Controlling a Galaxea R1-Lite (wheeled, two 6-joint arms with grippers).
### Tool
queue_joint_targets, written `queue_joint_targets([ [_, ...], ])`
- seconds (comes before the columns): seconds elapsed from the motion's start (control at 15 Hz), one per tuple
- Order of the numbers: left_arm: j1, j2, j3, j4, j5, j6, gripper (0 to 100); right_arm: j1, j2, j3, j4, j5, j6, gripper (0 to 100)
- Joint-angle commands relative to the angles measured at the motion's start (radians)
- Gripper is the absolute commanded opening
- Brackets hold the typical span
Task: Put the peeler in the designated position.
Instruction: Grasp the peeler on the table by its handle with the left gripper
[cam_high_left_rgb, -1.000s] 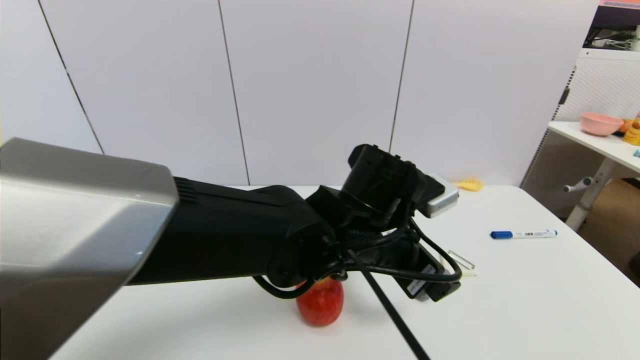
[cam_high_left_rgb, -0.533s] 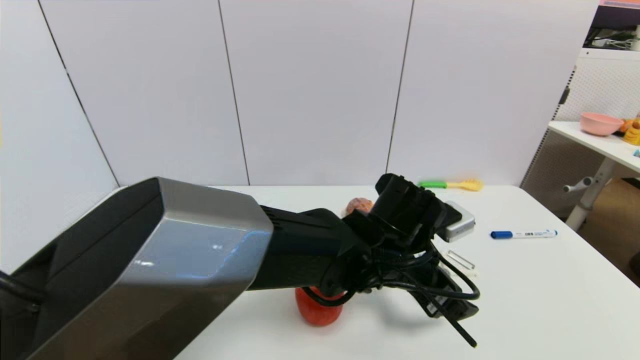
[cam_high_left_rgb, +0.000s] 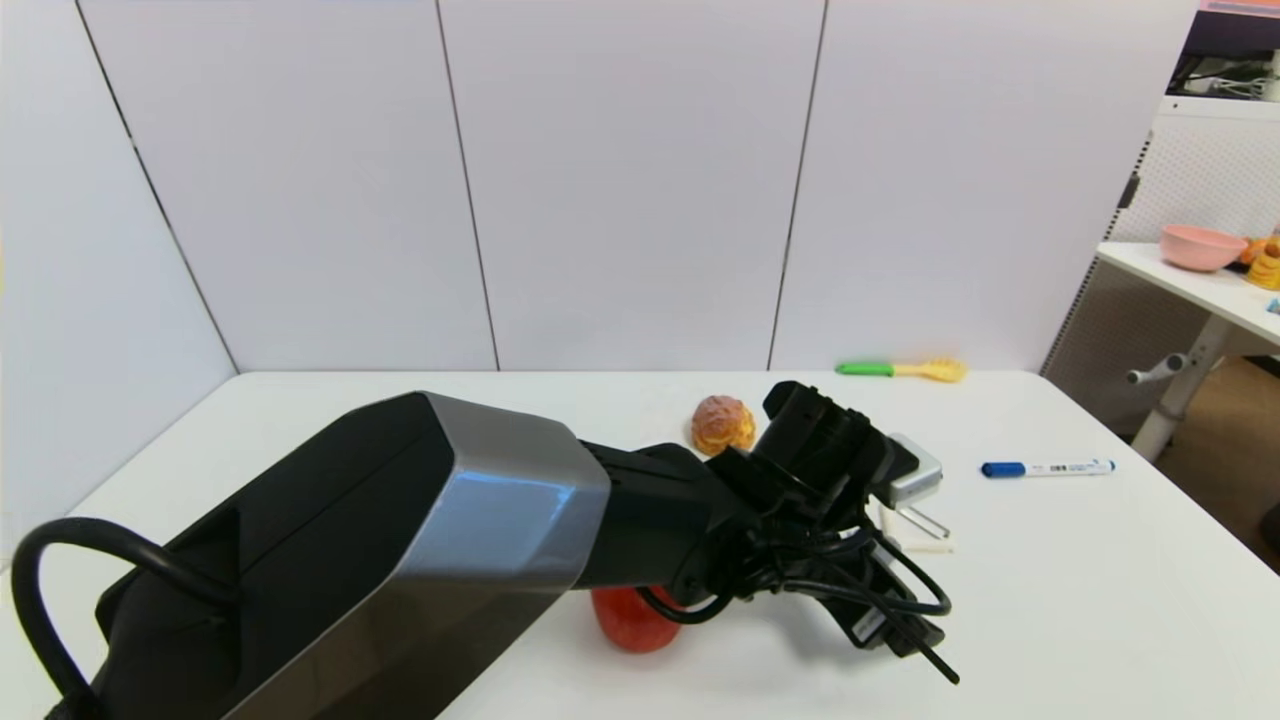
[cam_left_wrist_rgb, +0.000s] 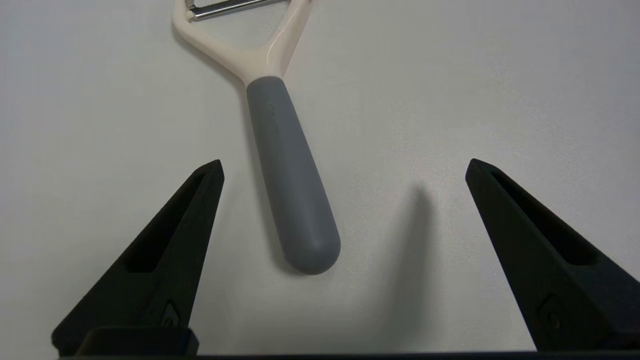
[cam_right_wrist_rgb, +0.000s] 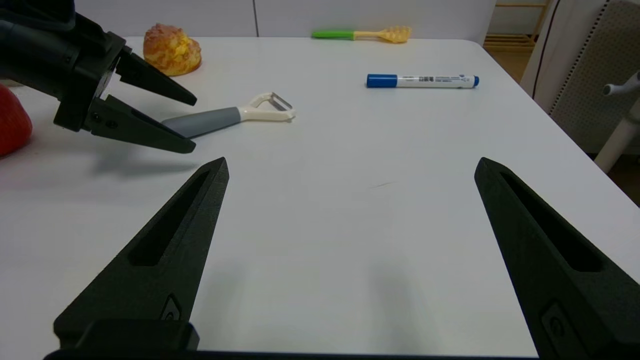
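We see the left arm stretched across the middle of the head frame, lower than half a second ago: it now hides less of the back of the table (cam_high_left_rgb: 1050, 600), and the bun (cam_high_left_rgb: 723, 424) shows whole where only its top showed before. A second ago the arm sat higher still and hid both the bun and the green handle of the yellow utensil (cam_high_left_rgb: 900, 370).

Left gripper (cam_right_wrist_rgb: 187, 124): fingers apart, holding nothing. In the right wrist frame its two fingertips (cam_right_wrist_rgb: 182, 147) sit at the upper left, flanking the butt end of the peeler handle, one on the near side and one on the far side; contact with the handle cannot be told. In the left wrist frame the same gripper (cam_left_wrist_rgb: 345, 167) shows both fingers spread wide with the grey handle lying between them, closer to the finger on the frame's left.

Peeler (cam_left_wrist_rgb: 280, 150): flat on the table, grey handle toward the left gripper, cream fork and metal blade pointing away. In the head frame only its pale head (cam_high_left_rgb: 915, 535) shows, right of centre, past the wrist. It lies in the same spot as in both earlier frames.

Marker (cam_high_left_rgb: 1047, 468): right side of the head frame, unmoved. Apple (cam_high_left_rgb: 630, 625): mostly hidden under the arm, lower centre, unmoved.

Right gripper (cam_right_wrist_rgb: 350, 172): fingers wide apart, holding nothing, above bare table near the robot, well apart from the peeler.
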Motion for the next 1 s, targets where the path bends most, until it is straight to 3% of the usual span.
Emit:
queue_joint_targets([
  [0.07, 0.001, 0.024, -0.022, -0.001, -0.001, 0.004, 100, 0.000, 0.001, 0.002, 0.000, 0.000, 0.000, 100],
  [1.0, 0.024, 0.079, -0.060, -0.003, -0.001, 0.004, 100, 0.000, 0.001, 0.002, 0.000, 0.000, 0.000, 100],
])
